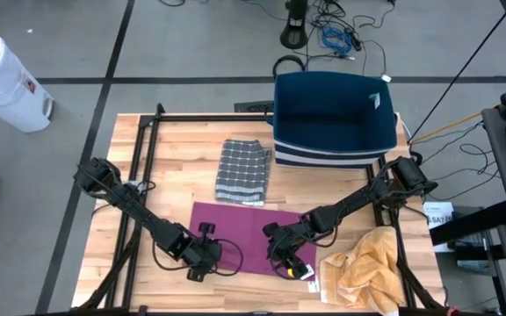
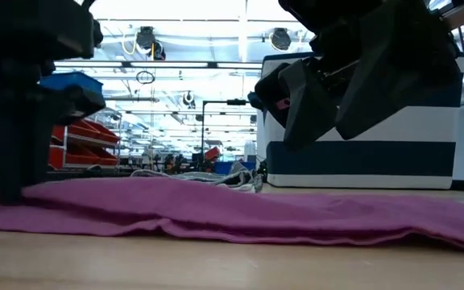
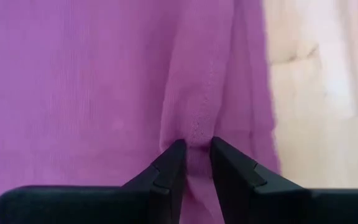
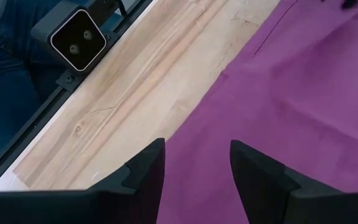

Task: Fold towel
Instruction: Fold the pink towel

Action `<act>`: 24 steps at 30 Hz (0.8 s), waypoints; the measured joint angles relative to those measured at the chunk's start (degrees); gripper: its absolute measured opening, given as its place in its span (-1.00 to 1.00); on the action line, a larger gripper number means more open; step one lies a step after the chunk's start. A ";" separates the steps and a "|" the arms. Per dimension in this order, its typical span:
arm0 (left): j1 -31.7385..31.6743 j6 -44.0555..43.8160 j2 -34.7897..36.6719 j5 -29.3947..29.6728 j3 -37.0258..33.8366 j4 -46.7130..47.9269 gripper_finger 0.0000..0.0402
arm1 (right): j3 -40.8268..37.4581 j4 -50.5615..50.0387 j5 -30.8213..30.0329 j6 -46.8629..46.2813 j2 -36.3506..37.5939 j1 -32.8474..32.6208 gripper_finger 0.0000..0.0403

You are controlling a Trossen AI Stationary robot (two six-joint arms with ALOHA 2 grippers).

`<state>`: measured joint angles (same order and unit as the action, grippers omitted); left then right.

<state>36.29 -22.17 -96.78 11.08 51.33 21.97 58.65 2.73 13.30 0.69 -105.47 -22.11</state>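
Purple towel (image 1: pixel 235 230) flat on desk (image 1: pixel 183 149). Left gripper (image 3: pixel 194 163) jaws pinch its hem for lifting. Right gripper (image 4: pixel 196 167) jaws open above the edge, holding nothing.

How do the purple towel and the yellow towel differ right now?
The purple towel lies spread flat near the table's front middle; the yellow towel sits crumpled in a heap at the front right corner. The left gripper pinches the purple towel's edge and the right gripper hovers open over it; the yellow towel is untouched. Both rest on the wooden table.
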 joint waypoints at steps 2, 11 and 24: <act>0.04 0.13 0.04 0.02 0.01 -0.44 -0.59 | 0.00 0.01 0.00 0.02 0.00 -0.02 -0.16; 0.69 0.12 0.14 -1.40 0.09 -0.84 -0.61 | 0.00 -0.16 0.00 0.00 0.00 0.00 -0.16; 3.06 -2.77 0.19 -4.54 0.14 -1.00 -0.59 | 0.00 -0.36 0.00 0.04 0.00 0.04 -0.16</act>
<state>39.35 -24.94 -96.60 6.54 51.46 20.97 58.65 2.37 13.30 0.73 -105.47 -22.07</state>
